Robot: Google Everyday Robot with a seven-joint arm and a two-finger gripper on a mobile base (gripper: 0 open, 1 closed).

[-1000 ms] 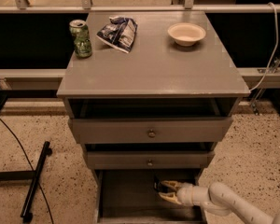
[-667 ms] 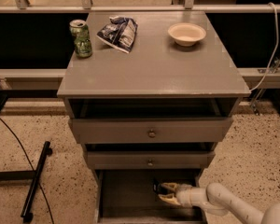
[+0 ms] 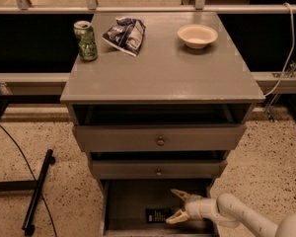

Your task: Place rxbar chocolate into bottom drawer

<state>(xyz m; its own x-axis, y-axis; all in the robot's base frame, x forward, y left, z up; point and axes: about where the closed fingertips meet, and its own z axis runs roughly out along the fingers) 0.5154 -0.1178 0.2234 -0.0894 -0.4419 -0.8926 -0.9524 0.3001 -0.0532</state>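
Released since a second ago, the rxbar chocolate (image 3: 159, 215) now lies flat on the floor of the bottom drawer (image 3: 130, 201), near its front edge, where before it sat between the fingers. The claw (image 3: 172, 206) is spread wide inside the open drawer, just right of the bar. Its upper finger is raised clear, and its lower fingertip sits right at the bar's right end (whether they touch I cannot tell). The white arm (image 3: 237, 215) reaches in from the lower right.

Above, two drawers with small round brass knobs (image 3: 160, 140) stand slightly pulled out. On the grey table (image 3: 163, 78) nothing has shifted. A green can (image 3: 86, 40) stands upright at the back left, and a blue-and-white chip bag (image 3: 125, 33) lies just beside it. A pale bowl (image 3: 197, 35) sits well apart at the back right. The speckled floor (image 3: 49, 181) surrounds the unit.
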